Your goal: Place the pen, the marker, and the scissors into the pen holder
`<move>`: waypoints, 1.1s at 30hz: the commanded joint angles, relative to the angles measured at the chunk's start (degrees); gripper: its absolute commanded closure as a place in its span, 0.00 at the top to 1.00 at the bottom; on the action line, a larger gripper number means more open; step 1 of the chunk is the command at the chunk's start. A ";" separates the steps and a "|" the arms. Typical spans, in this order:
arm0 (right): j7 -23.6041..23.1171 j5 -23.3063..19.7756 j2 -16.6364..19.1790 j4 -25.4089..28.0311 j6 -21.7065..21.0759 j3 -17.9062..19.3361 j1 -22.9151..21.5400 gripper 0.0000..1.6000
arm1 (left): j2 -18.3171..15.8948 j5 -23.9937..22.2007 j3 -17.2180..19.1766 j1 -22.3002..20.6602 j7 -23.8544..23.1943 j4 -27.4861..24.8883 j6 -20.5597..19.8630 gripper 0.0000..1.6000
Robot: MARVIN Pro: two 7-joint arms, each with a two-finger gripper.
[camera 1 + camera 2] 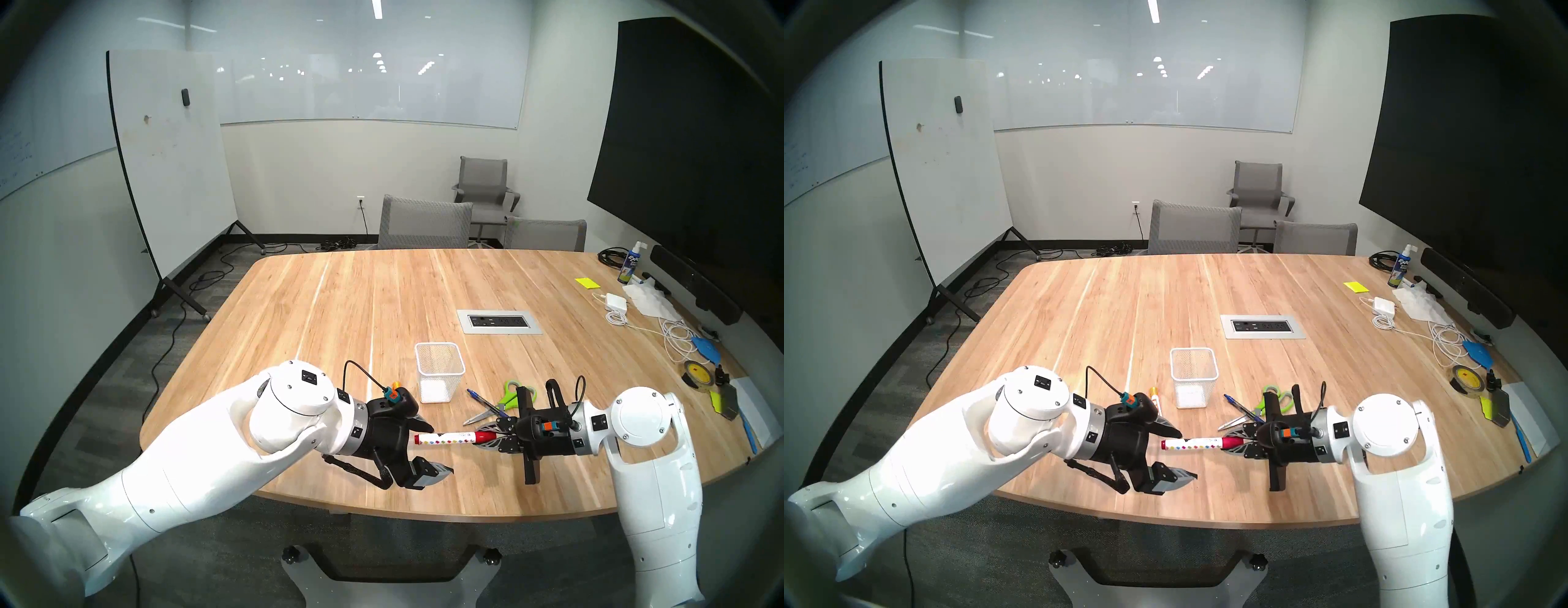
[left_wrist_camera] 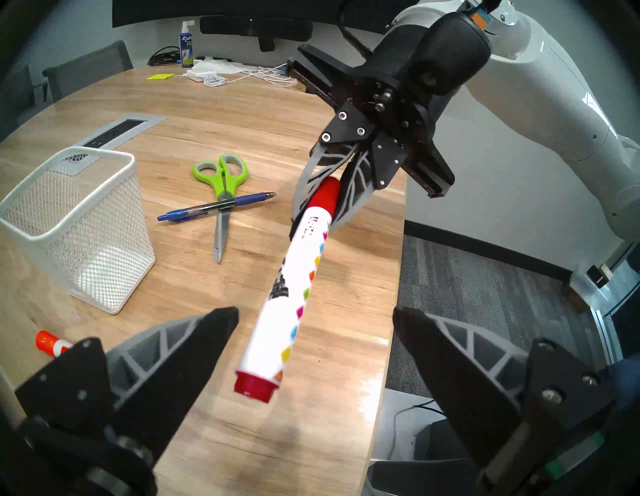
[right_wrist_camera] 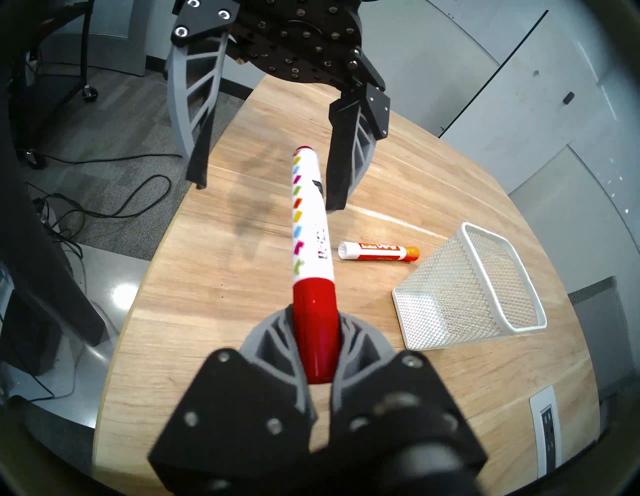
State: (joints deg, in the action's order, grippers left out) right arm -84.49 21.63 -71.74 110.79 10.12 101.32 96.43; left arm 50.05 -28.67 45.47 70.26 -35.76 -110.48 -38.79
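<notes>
Wooden table (image 1: 382, 297) (cluttered right edge) in a whiteboard-walled meeting room.

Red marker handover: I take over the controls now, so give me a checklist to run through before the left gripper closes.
1. Right gripper shut on the red marker at its cap: ok.
2. Left gripper open wide: ok.
3. Marker's free end between the left fingers: ok in both wrist views.
4. Left fingers clear of the marker, no contact yet: ok.
5. Holder upright and empty: ok.
6. Pen and scissors on the table, pen across the scissors, clear of both arms: ok. Orange marker lies beside the holder.
</notes>
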 commanded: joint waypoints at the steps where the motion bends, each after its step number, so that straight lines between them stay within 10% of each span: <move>1: 0.44 0.26 0.37 1.97 1.24 0.42 -0.28 0.00 | -0.04 0.14 0.41 -0.85 -0.32 -0.84 0.44 1.00; 33: -0.42 1.65 2.50 3.13 3.19 2.16 -1.53 0.00 | 6.48 5.24 -0.89 -6.35 0.20 3.54 4.46 1.00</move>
State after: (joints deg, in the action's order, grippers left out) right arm -85.04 22.40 -69.70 113.16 13.02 103.85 95.68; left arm 55.51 -22.49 43.93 64.64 -34.87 -104.81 -35.02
